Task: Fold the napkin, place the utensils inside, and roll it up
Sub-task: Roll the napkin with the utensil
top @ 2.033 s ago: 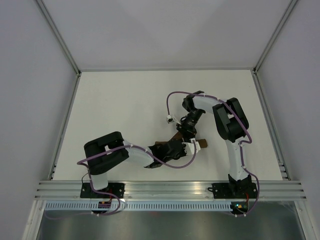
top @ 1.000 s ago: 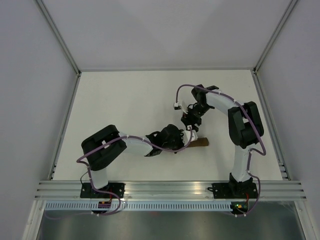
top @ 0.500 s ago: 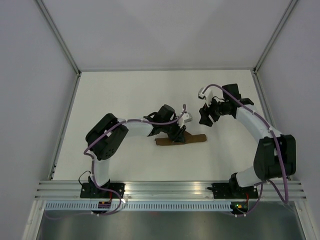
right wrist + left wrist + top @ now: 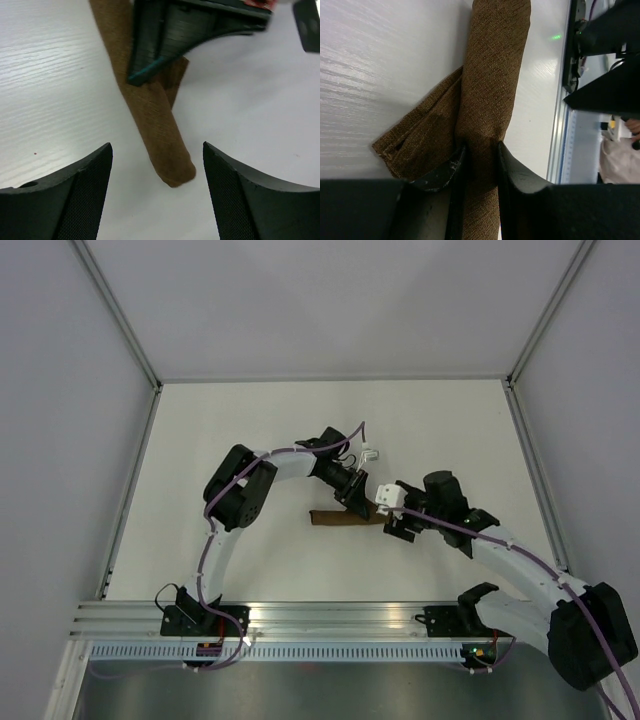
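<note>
The napkin [image 4: 340, 518] is a dark-brown roll lying across the middle of the white table, with a loose flap at one side [image 4: 420, 140]. From behind the roll, my left gripper [image 4: 356, 496] comes down on it, and both fingers press its sides [image 4: 479, 155]: it is shut on the napkin [image 4: 492, 75]. My right gripper [image 4: 396, 527] is at the roll's right end, open wide. The rounded end of the napkin [image 4: 167, 160] lies between its spread fingers [image 4: 156, 146], touching neither. The utensils are hidden.
An aluminium rail [image 4: 340, 615] runs along the near table edge, also seen in the left wrist view [image 4: 561, 125]. White walls enclose the table on three sides. Purple cables [image 4: 355, 440] loop off both arms above the roll.
My right arm has swung round and lifted a little over the roll's right end, jaws now wider. My left gripper keeps its hold while that arm has stretched further back.
</note>
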{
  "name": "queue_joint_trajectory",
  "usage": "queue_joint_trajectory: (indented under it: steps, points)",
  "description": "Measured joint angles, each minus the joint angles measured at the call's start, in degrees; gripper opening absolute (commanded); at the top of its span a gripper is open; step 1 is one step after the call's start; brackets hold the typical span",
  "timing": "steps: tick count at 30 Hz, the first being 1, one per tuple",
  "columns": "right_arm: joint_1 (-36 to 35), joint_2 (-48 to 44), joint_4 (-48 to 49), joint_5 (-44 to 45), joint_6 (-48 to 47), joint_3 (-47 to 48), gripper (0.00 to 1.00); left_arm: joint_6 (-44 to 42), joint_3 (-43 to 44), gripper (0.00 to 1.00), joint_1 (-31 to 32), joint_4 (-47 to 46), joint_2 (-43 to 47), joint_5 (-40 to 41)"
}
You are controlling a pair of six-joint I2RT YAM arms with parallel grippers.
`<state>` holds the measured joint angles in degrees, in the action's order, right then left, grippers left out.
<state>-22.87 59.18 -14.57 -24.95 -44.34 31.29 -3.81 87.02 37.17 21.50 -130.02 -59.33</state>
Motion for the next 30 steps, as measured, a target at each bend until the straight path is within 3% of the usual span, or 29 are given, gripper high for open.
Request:
queue_joint_trajectory:
  steps: [5, 18, 21, 22, 30]
  points:
    - [-8.7, 3.7, 6.8, 7.2, -1.5, -3.2, 0.78, 0.0, 4.6, 0.21, -0.5, 6.2, -3.5, -3.3]
    - [-17.1, 12.7, 15.7, 15.6, -3.3, -4.3, 0.73, -0.2, 8.7, 0.28, -0.6, 14.5, -6.8, -5.9]
    - [-18.1, 14.4, 16.1, 16.0, -3.6, -4.3, 0.56, -0.3, 8.9, 0.33, -0.7, 15.1, -6.9, -6.1]
    - [-18.3, 15.3, 16.0, 16.1, -3.7, -4.2, 0.45, -0.3, 8.9, 0.35, -0.7, 15.3, -6.9, -6.2]
    - [-18.3, 18.0, 10.8, 16.3, -3.7, 0.2, 0.35, -0.5, 9.2, 0.42, -1.2, 16.8, -6.8, -5.4]
